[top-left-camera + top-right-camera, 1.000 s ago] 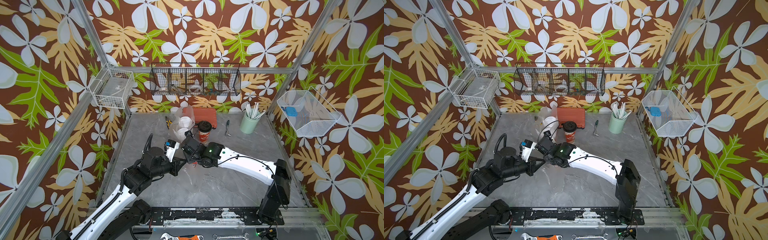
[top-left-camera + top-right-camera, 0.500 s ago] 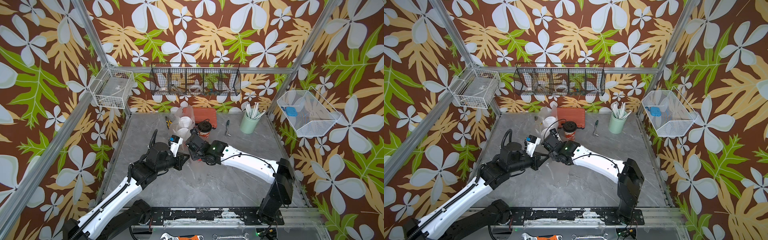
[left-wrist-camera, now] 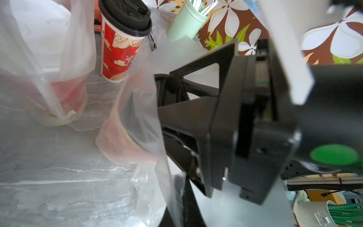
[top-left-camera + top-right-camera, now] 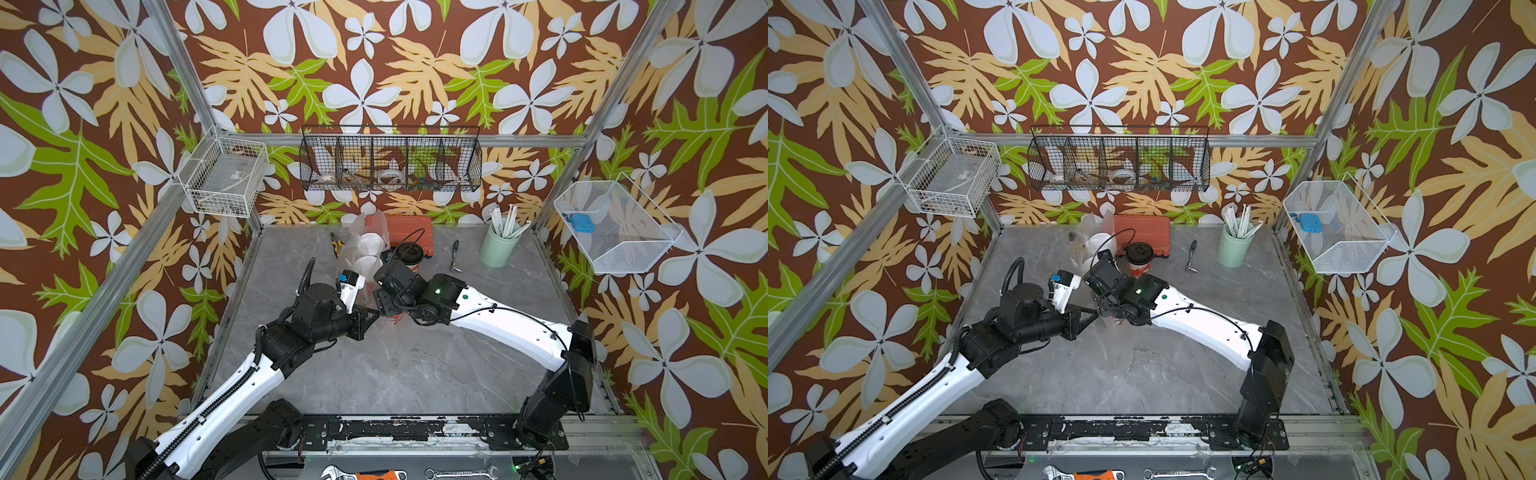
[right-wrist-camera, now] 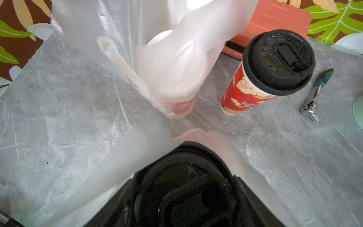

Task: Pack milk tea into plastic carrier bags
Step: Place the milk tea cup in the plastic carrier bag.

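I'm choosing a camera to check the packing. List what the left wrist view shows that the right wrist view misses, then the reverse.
Left wrist only: the right end effector from outside, a plastic bag draped over it, and the white straws. Right wrist only: the black lid of the cup just beneath that camera, and a tool's green handle. Both: the free-standing black-lidded cup and the filled bag beside it.
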Motion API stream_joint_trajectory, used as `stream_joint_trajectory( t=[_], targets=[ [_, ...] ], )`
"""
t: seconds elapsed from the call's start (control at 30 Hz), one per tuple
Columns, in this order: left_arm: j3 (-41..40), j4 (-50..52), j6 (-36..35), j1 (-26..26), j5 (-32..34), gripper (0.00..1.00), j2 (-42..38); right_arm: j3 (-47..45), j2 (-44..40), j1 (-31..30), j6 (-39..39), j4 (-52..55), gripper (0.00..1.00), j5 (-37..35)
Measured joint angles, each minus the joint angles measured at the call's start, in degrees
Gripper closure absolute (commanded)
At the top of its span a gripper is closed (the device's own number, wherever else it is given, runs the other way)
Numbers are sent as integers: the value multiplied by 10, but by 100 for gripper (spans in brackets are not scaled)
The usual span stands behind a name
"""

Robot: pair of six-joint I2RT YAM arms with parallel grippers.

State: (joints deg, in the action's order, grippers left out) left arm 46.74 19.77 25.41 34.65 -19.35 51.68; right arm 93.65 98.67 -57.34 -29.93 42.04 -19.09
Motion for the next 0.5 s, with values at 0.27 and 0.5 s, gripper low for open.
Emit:
stream_joint_trajectory(
  t=[0.27,0.5],
  targets=[
    [-3,3,4,0,0,100,-1,-36,7,3,0,-10,31,13],
    [-5,12,4,0,1,100,-2,-48,14,5,0,-38,25,9]
  ],
)
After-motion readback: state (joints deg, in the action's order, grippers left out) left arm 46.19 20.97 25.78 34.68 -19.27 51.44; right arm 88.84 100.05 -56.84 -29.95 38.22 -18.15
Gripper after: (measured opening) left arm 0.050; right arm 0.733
